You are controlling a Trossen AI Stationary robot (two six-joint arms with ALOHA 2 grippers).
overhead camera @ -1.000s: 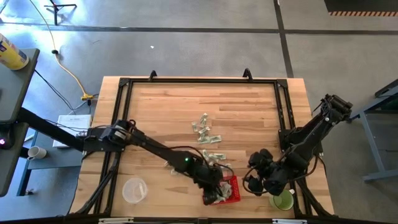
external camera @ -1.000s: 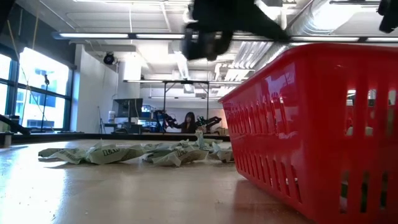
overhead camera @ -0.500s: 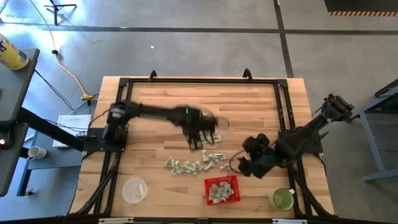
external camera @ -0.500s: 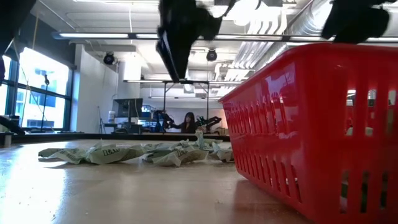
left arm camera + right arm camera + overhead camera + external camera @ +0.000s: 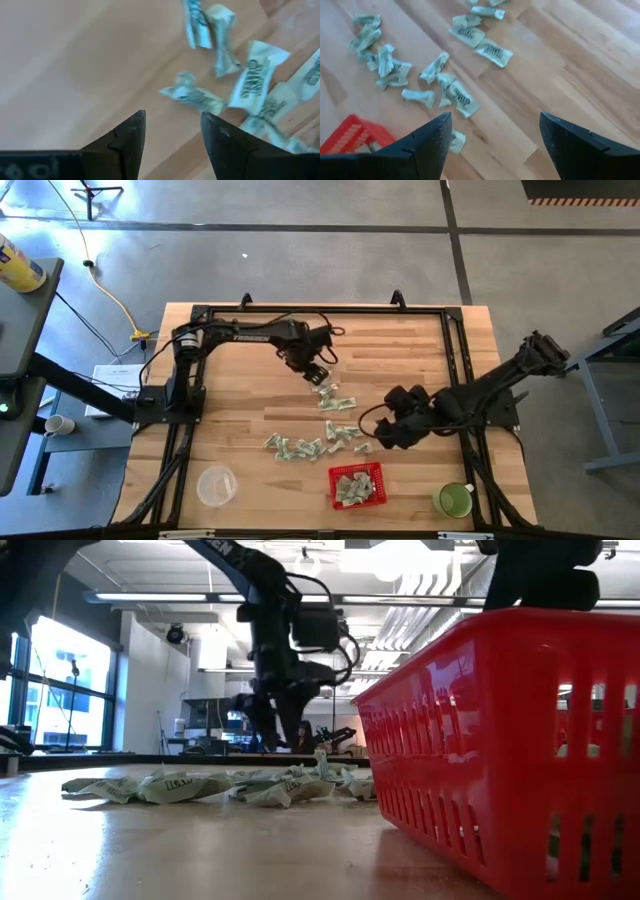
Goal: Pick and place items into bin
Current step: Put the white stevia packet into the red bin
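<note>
High view: left end effector [image 5: 318, 370] sits at about 12 o'clock of the counter [image 5: 250, 360] centre, right over the far end of the scattered items [image 5: 335, 402], fingers partly apart and empty. Left wrist view confirms it: both fingers [image 5: 127, 137] frame bare wood with one wrapped piece [image 5: 192, 96] just ahead of the gap, so the pose looks like a line-up for a pinch on that piece.

Right end effector [image 5: 385, 430] is at roughly 4 o'clock, beside the near cluster of wrappers [image 5: 345, 435], spread wide and holding nothing; right wrist view shows its fingers [image 5: 432, 142] far apart with loose pieces [image 5: 457, 97] below and a corner of the bin [image 5: 350, 135] at the edge. Likely staged there so it can take the near pile without crossing the other arm.

Bin [image 5: 357, 485] stands at 6 o'clock near the front edge, already carrying some wrappers; close to both piles, so carries stay short. A second strip of pieces [image 5: 295, 447] lies at 7 o'clock of centre, apart from the bin. Clear container [image 5: 215, 485] and green cup [image 5: 453, 500] sit at the front corners, out of the way.

Judgement: most pieces are not yet binned.
</note>
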